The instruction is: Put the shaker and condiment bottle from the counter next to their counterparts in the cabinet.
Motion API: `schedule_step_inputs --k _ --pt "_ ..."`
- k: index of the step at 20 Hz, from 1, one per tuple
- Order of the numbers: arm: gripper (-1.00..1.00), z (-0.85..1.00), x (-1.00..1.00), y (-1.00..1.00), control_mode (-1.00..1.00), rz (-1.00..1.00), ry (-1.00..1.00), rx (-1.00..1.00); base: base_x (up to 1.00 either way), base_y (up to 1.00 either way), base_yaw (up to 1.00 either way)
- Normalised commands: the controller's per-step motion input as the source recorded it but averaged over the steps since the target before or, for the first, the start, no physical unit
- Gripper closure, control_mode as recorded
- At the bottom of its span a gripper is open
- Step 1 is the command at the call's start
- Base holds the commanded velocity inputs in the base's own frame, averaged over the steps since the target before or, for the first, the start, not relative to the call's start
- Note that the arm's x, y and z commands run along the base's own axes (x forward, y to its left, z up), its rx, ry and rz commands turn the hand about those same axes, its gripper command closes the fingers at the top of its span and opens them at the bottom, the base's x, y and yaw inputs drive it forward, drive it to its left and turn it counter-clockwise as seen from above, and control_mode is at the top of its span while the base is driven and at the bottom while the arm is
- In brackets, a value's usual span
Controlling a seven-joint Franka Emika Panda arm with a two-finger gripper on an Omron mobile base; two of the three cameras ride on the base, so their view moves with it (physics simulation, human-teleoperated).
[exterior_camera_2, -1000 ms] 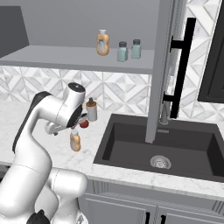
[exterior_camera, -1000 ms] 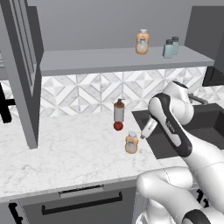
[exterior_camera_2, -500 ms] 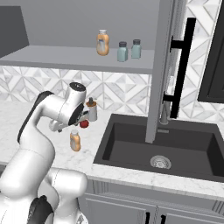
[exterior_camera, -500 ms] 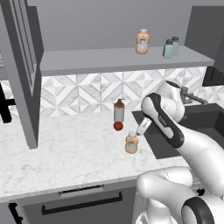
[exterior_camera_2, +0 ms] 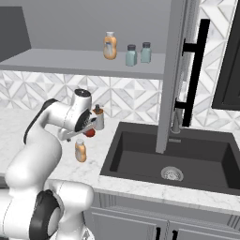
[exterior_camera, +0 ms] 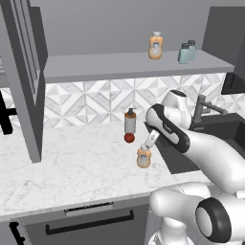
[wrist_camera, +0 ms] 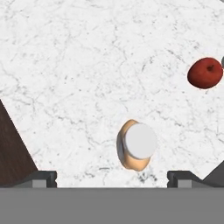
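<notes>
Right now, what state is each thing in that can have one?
end effector: open, above the condiment bottle, holding nothing
condiment bottle: upright on the counter, capped
two shakers: upright on the cabinet shelf, beside the orange bottle
cabinet door: open

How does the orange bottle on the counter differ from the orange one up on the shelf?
The squat orange condiment bottle stands on the white marble counter, directly under the open gripper; its orange twin bottle stands on the grey cabinet shelf. The lower one has a red apple nearby, the upper one two teal-grey jars. Both are upright, light-capped and pale-labelled.
</notes>
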Motion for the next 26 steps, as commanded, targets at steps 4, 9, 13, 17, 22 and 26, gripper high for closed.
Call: schedule_step_inputs --k 4,9,13,17,22,26 --pt "-1.00 -0.17 0.15 0.00 -1.00 0.00 0.00 -0.05 0.00 0.00 0.00" --pt "-1.00 -0.15 0.16 0.00 -1.00 0.00 0.00 -0.03 0.00 0.00 0.00" --pt "-1.00 -0.11 0.14 0.00 -1.00 0.00 0.00 -0.02 0.00 0.00 0.00" --pt "-1.00 -0.08 0.11 0.00 -1.00 0.00 -0.01 -0.01 0.00 0.00 0.00" --pt "-1.00 -0.12 0.01 0.03 -1.00 0.00 -0.03 -0.02 0.00 0.00 0.00" --pt "-1.00 -0.19 -0.02 0.05 -1.00 0.00 -0.04 0.00 0.00 0.00 0.00"
